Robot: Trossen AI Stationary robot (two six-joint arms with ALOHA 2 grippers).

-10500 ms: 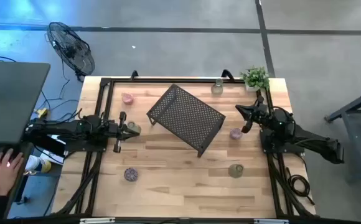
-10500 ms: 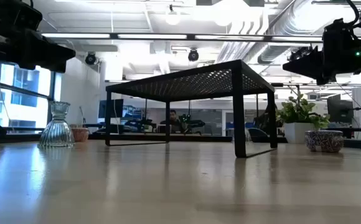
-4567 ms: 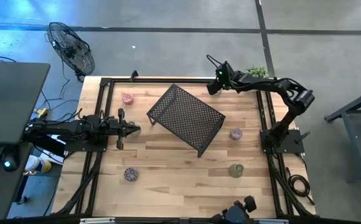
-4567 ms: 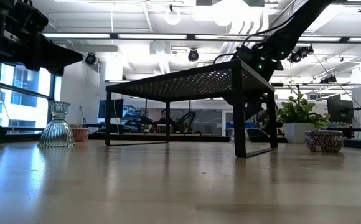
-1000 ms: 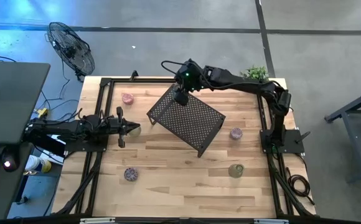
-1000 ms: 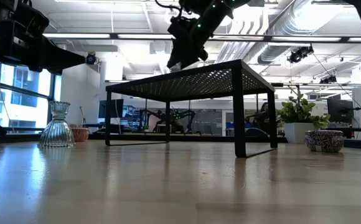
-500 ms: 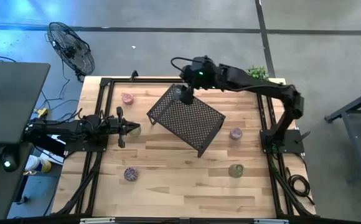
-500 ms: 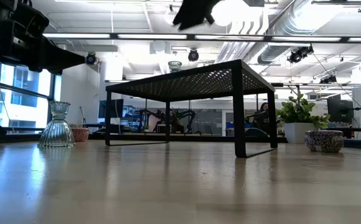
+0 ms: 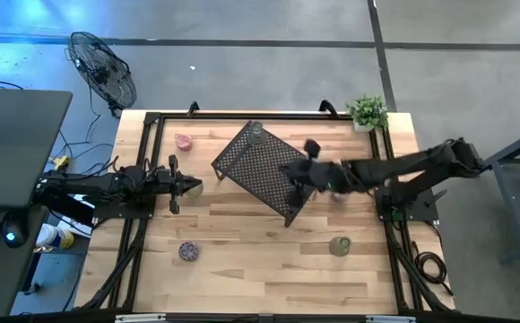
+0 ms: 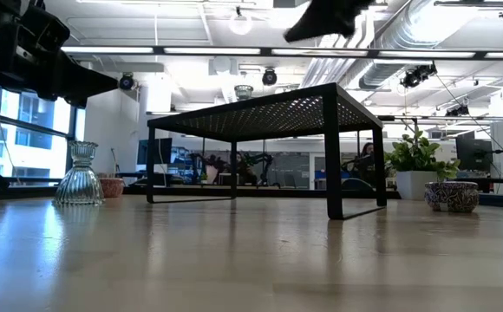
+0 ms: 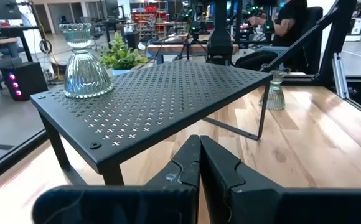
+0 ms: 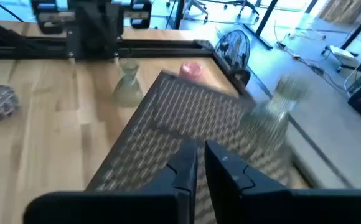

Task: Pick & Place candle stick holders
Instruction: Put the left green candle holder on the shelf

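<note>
The black rack stands in the middle of the table. A clear candle stick holder stands on its base on the rack's far corner; it also shows in the left wrist view. My right gripper is shut and empty above the rack's right part, away from that holder. My left gripper is shut and empty at the table's left. A pale green holder stands on the table right at its tip; I cannot tell if they touch.
More holders stand on the table: pink at the far left, purple at the near left, green at the near right, one partly under my right arm. A potted plant stands at the far right corner.
My right gripper has let go of the clear holder on the rack's far corner, risen, and drawn back toward the table's right and near edges over the rack. The holder stays upright on the rack. My left arm has kept still.
</note>
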